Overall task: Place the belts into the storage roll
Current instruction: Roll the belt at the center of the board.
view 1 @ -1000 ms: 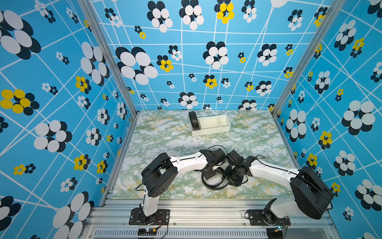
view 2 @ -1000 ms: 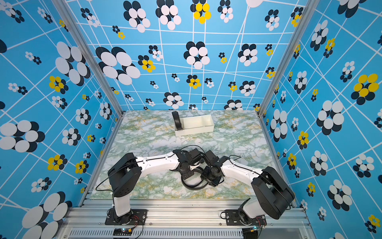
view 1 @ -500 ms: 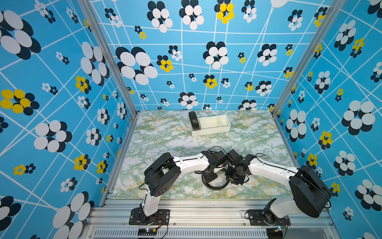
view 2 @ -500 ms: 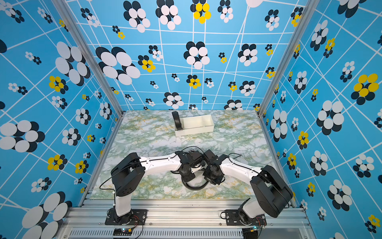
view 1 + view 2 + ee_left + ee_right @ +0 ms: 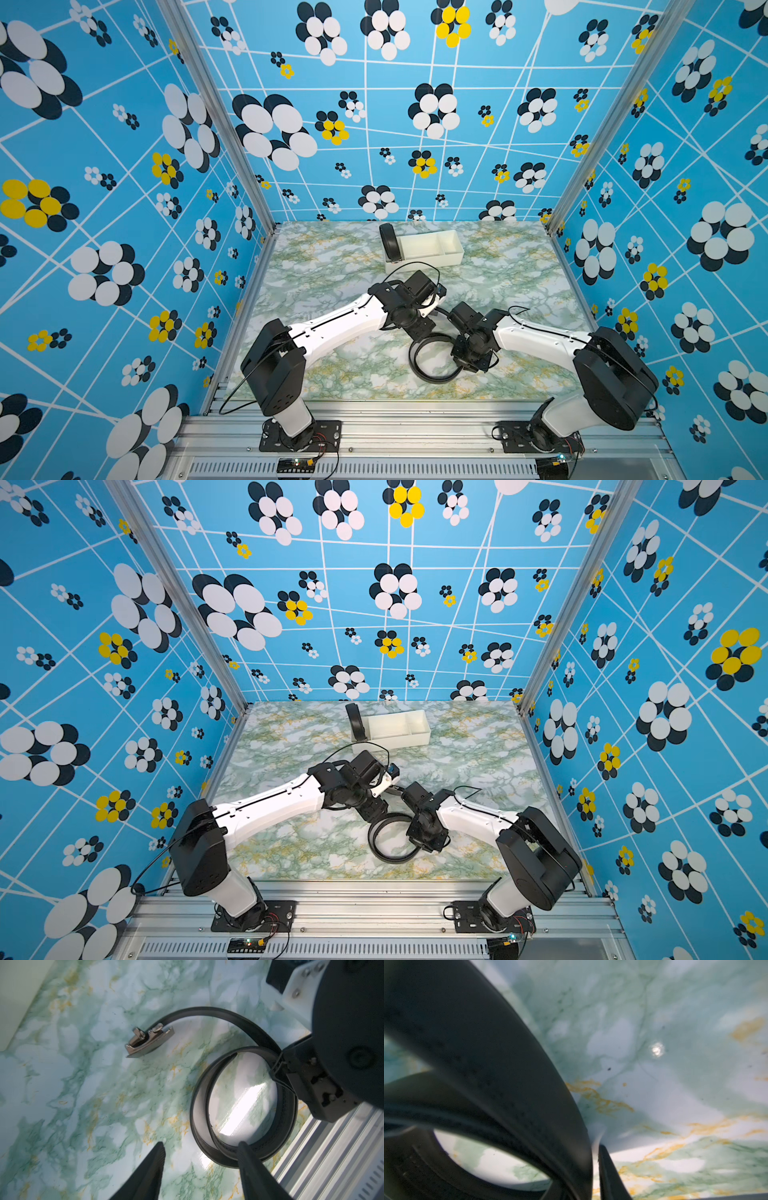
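Left wrist view: our left pincer (image 5: 201,1144) is spread wide over the tabletop (image 5: 83,1084). One fingertip (image 5: 247,1159) overlaps the rim of the loose belt (image 5: 218,1012), contact unclear. That belt stands on edge in a slack coil, and its tail arcs out to the buckle (image 5: 149,1042), which rests on the tabletop apart from the coil. Right pincer (image 5: 277,1068) straddles the coil's wall, jaws nearly together. The right wrist view shows a sliver of light between band and the one visible finger (image 5: 609,1178), so we can't tell if it's clamped. In both top views the loose belt sits near the front edge between the arms, well apart from the tray (image 5: 428,259) at the back. Coiled belt (image 5: 390,247) stands on edge at the tray's end on the left arm's side; inside or against it, we can't tell.
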`<action>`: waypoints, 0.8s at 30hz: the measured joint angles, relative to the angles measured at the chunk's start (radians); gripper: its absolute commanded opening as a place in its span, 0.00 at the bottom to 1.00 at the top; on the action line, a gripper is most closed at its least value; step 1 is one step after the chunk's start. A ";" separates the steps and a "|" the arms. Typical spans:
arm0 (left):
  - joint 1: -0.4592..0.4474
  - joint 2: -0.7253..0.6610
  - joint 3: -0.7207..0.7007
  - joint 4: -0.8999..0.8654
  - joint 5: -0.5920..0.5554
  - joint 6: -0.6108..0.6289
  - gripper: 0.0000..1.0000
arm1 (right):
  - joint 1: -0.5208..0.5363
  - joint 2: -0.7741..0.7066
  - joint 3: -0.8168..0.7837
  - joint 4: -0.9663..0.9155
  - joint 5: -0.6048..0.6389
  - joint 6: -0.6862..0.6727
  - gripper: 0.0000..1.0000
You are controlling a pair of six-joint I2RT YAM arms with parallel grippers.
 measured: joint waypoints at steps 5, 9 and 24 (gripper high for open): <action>0.044 0.143 0.130 -0.002 0.003 0.011 0.61 | 0.000 0.000 0.002 -0.007 0.005 0.000 0.24; 0.059 0.316 0.251 0.000 0.008 0.014 0.63 | 0.000 0.000 0.002 -0.015 0.008 0.000 0.27; 0.039 0.634 0.639 -0.180 0.038 0.228 0.65 | 0.001 0.004 0.006 -0.026 0.012 0.004 0.30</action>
